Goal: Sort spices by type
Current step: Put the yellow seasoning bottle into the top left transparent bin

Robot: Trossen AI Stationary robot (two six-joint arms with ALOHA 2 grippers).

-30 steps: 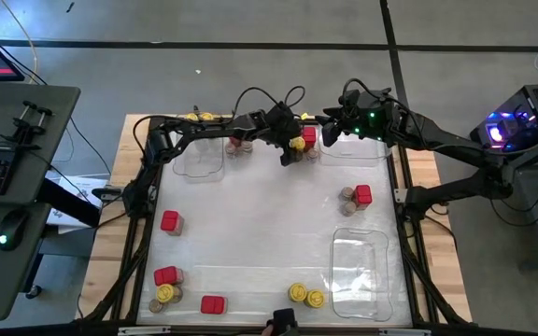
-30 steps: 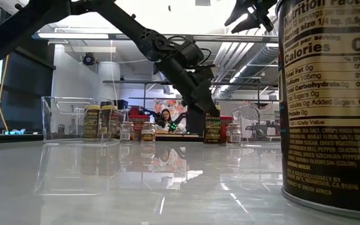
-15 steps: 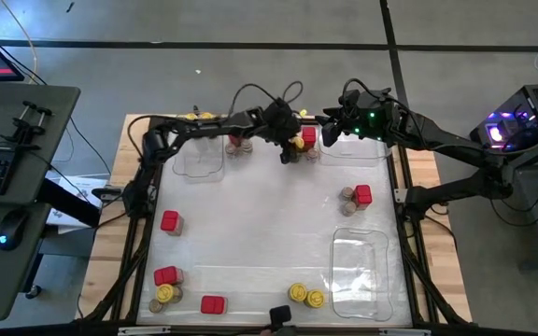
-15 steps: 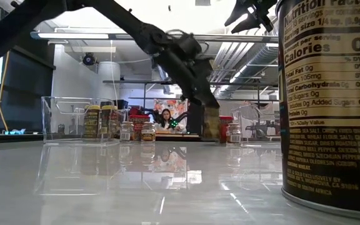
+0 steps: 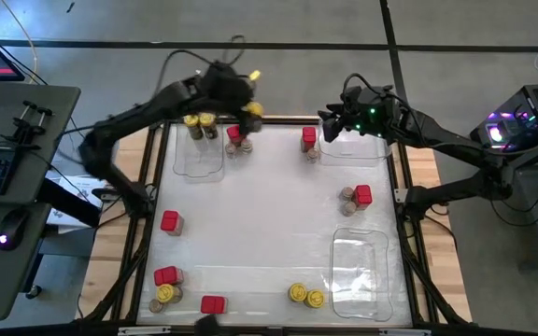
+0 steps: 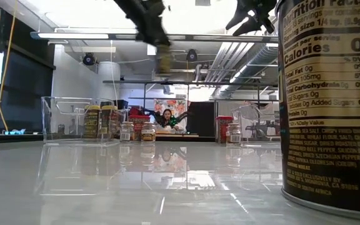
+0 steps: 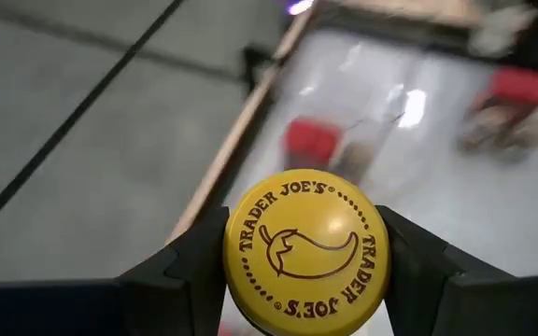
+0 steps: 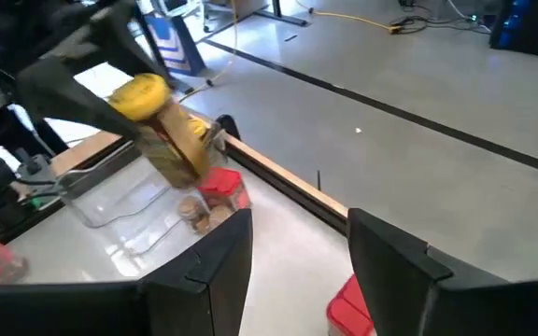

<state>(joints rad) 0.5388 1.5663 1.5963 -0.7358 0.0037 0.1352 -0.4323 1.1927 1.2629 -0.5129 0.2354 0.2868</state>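
My left gripper (image 5: 248,107) hangs high over the table's far edge, shut on a yellow-lidded spice jar (image 7: 306,250). The same jar shows tilted in the right wrist view (image 8: 168,131) and high up in the low view (image 6: 163,60). To its left, two yellow-lidded jars (image 5: 197,123) stand in the far-left clear tray (image 5: 199,154). A red box with a brown-lidded jar (image 5: 236,140) stands beside that tray. My right gripper (image 5: 330,126) waits open in the air at the far right, above a red box (image 5: 308,138). My left gripper pinches the jar by its yellow lid, one finger on each side of the lid's rim (image 7: 230,257). The lid's top faces back toward the wrist. The jar is lifted clear of the table and hangs tilted below the fingers, its bottom end (image 8: 194,159) lowest.
Another clear tray (image 5: 355,147) lies at the far right and a third (image 5: 358,271) at the near right. Loose spices stand around the table: a red box (image 5: 169,221), red and yellow ones (image 5: 164,285), a red box (image 5: 213,304), two yellow jars (image 5: 304,296), and a brown-and-red group (image 5: 355,196).
My left gripper has taken hold of the yellow-lidded jar that stood beside the red box at the far middle. It has lifted the jar clear and swung it up and toward the table's far left, to the right of the left tray. The jar now hangs tilted.
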